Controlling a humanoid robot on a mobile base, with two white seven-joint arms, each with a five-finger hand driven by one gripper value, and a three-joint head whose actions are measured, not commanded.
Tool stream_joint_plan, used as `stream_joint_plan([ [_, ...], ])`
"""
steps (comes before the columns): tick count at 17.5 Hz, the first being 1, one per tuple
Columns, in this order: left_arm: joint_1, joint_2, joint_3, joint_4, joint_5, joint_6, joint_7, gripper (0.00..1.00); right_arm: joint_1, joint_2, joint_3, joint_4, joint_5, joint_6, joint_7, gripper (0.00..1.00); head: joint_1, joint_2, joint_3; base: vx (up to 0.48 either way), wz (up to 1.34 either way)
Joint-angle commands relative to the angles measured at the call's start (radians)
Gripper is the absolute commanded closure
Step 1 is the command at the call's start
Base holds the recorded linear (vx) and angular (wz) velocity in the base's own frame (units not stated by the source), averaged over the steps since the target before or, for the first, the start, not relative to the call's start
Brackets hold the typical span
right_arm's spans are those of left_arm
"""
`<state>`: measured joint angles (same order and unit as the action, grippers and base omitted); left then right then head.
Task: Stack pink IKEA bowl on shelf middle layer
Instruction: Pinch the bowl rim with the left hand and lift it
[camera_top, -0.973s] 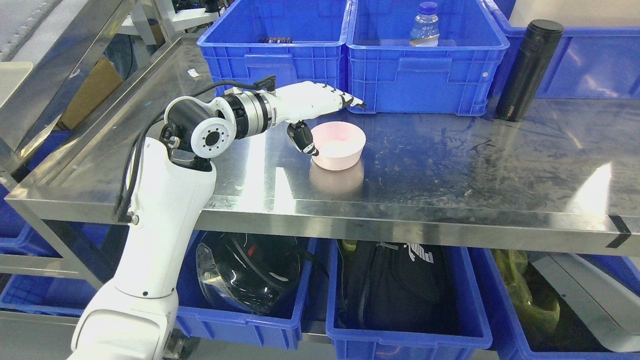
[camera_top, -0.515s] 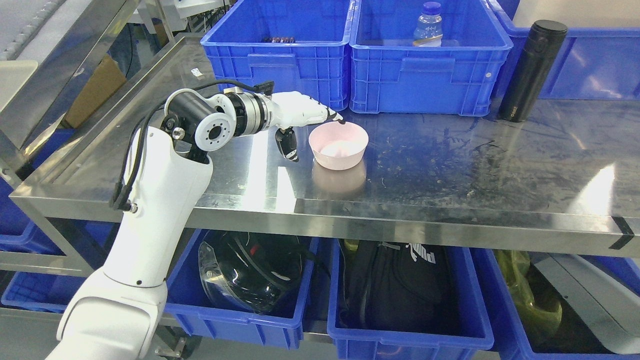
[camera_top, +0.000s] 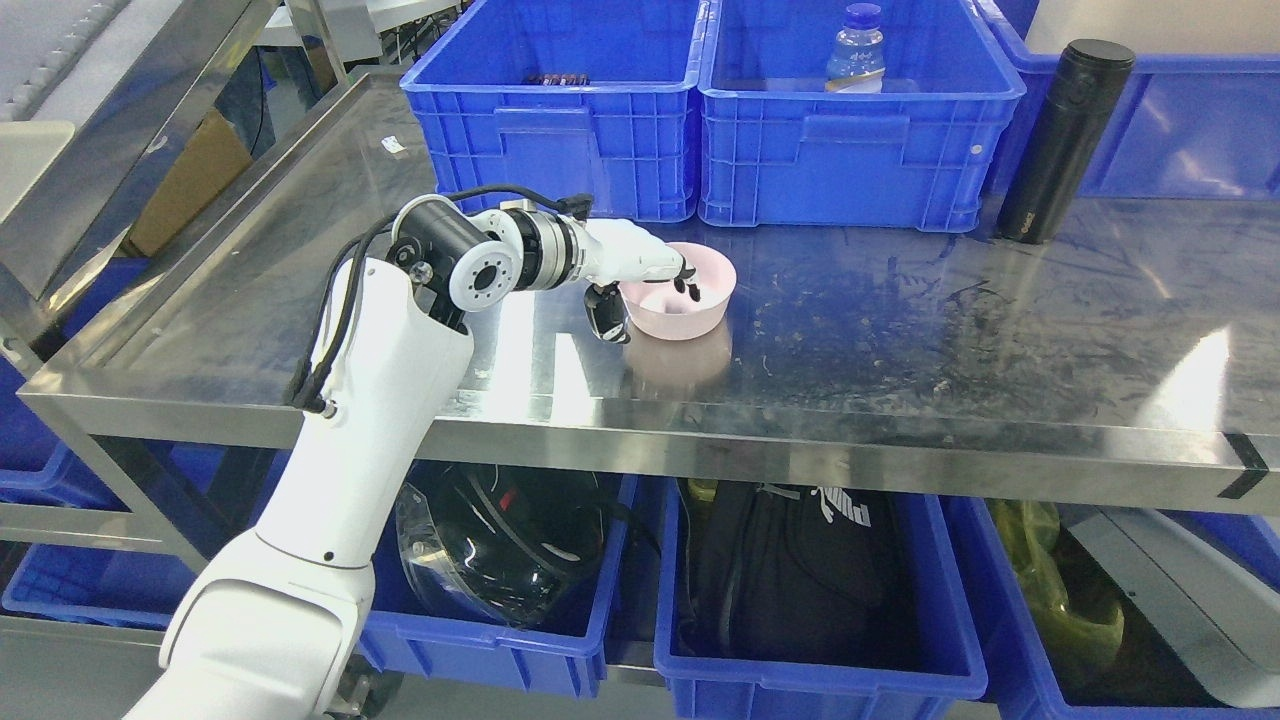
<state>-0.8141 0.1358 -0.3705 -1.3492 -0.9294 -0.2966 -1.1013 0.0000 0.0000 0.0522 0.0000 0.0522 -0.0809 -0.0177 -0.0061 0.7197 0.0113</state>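
Left hand (camera_top: 640, 275) closing on pink bowl (camera_top: 690, 300) rim, fingers (camera_top: 684, 280) hooked inside, thumb outside, bowl on counter (camera_top: 900, 330)

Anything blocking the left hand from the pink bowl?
Nothing visible does. The left hand is already at the pink bowl: its fingers curl over the near-left rim into the bowl, thumb outside the wall. The steel shelf beside the bowl is bare.

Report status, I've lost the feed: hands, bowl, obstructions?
Left hand closing on pink bowl rim, fingers inside, thumb outside. Bowl on steel shelf. Nothing blocking.
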Motion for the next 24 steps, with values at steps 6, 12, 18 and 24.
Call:
stream_joint_plan([
  [6,-0.007,-0.118,0.074,0.168,-0.016,-0.147,0.003,0.79,0.003,-0.017,0.0,-0.017,0.0,0.0,-0.001,0.0,0.0,0.0,0.0,0.0,0.0],
  [12,0.001,-0.118,0.27,0.165,0.001,-0.318,-0.023,1.0,0.005,-0.017,0.0,-0.017,0.0,0.0,-0.001,0.0,0.0,0.0,0.0,0.0,0.0],
  [18,-0.025,-0.118,0.395,0.038,0.219,-0.36,-0.035,1.0,0.003,-0.017,0.0,-0.017,0.0,0.0,-0.001,0.0,0.0,0.0,0.0,0.0,0.0],
  [24,0.002,-0.118,0.452,-0.013,0.331,-0.476,-0.028,1.0,0.003,-0.017,0.0,-0.017,0.0,0.0,-0.001,0.0,0.0,0.0,0.0,0.001,0.0],
])
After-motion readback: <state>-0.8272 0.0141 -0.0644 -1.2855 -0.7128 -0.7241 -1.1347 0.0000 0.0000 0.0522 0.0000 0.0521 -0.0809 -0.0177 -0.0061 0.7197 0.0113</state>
